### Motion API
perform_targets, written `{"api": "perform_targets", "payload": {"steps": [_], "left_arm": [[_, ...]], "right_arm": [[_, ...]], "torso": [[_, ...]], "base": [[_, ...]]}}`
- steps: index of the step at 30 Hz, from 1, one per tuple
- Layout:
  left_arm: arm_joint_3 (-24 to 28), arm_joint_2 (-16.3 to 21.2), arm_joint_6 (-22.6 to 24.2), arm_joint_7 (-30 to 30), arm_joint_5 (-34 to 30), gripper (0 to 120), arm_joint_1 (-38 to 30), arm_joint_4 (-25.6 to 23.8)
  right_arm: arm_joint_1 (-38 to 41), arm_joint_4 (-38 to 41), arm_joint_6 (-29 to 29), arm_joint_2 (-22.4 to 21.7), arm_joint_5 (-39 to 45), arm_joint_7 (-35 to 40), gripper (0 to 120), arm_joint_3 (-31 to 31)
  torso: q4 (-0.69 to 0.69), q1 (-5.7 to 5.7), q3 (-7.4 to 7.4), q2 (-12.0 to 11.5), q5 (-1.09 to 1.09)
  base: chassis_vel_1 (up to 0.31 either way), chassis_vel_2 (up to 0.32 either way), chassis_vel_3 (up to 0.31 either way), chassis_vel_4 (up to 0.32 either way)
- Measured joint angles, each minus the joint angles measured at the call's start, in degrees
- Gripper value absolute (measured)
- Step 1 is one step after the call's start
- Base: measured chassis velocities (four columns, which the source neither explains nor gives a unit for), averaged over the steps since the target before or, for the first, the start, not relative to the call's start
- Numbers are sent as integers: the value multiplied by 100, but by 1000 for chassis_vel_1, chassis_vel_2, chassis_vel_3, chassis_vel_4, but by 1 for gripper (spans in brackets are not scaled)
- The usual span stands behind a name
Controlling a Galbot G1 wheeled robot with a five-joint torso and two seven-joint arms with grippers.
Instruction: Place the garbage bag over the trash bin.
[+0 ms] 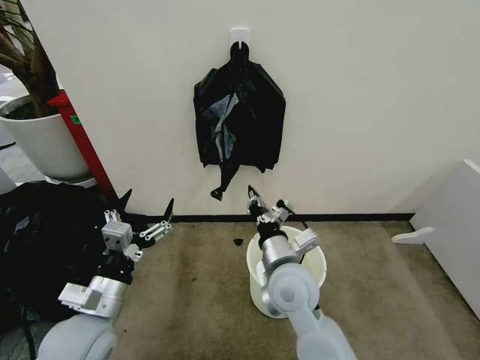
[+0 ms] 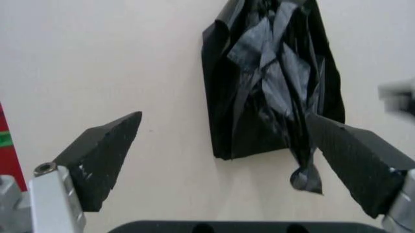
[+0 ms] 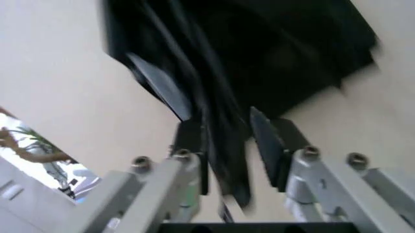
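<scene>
Left arm: you see it low at 7 o'clock in the head view, reaching up from the bottom edge.
Left gripper [image 1: 146, 210]: its two black fingers stand wide apart with nothing between them, hanging over the carpet beside the dark heap; in the left wrist view the left gripper [image 2: 233, 160] faces the wall with the hanging bag ahead of it.
Dark heap of bags [image 1: 45, 247]: it lies on the floor at 8 o'clock, just beside the left arm.
Right arm: it rises from 5 o'clock in the head view and crosses in front of the bin.
Trash bin [image 1: 319, 266]: you find the cream-white bucket upright on the carpet just below centre, partly hidden by the right arm, with no bag over its rim.
Right gripper [image 1: 264, 204]: it sits above the bin, at the lower tail of the hanging bag; in the right wrist view the right gripper [image 3: 224, 145] has its fingers drawn narrow with nothing between them, the bag hanging beyond the fingertips.
Garbage bag [image 1: 238, 120]: glossy, black and wrinkled, it hangs flat against the wall at 12 o'clock.
Hook [image 1: 240, 35]: white, on the wall, holding the bag's top.
Plant pot [image 1: 41, 139]: large and white, at 10 o'clock by the wall.
</scene>
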Motion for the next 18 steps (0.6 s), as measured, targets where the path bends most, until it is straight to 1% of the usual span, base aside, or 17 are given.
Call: {"api": "perform_targets", "payload": {"steps": [1,3,4,7,9,10,11,12,13,15,18], "left_arm": [[2,10,9,0,-5,100,2,8],[6,27,25,1,-5,100,37,20],[6,27,25,1,-5,100,37,20],[-10,44,35,2,14,100,117,9],[-47,56,59,-4,20,100,171,-49],[-58,58,67,-4,22,100,192,-64],[-58,58,67,-4,22,100,192,-64],[-74,53,75,-9,31,100,213,-88],[-81,45,80,-14,39,100,220,-101],[-88,-6,101,-25,80,100,240,-163],[-89,-82,126,-30,132,100,272,-257]], "right_arm": [[84,12,-33,-19,-2,4,26,7],[439,12,-156,-77,-10,15,36,5],[439,12,-156,-77,-10,15,36,5],[1132,-135,-300,-79,-20,67,48,-80],[1599,-305,-321,38,-5,138,58,-222],[1735,-367,-322,94,-5,147,60,-268],[1735,-367,-322,94,-5,147,60,-268],[1948,-499,-322,208,-35,154,67,-358],[2040,-581,-323,268,-66,154,69,-412],[2271,-821,-315,427,-165,145,79,-521],[2430,-1079,-296,546,-230,130,90,-529]], "torso": [[0,0,0,0,0],[0,0,0,0,0],[0,0,0,0,0],[0,0,1,0,-1],[1,0,0,0,-1],[2,0,0,0,0],[2,0,0,0,0],[2,0,0,0,-1],[2,0,0,0,-1],[2,0,0,0,-2],[2,0,0,0,-1]], "base": [[0,0,0,0],[0,0,0,0],[0,0,0,0],[0,0,0,0],[0,0,0,0],[0,0,0,0],[0,0,0,0],[0,0,0,0],[0,0,0,0],[0,0,0,0],[0,0,0,0]]}}
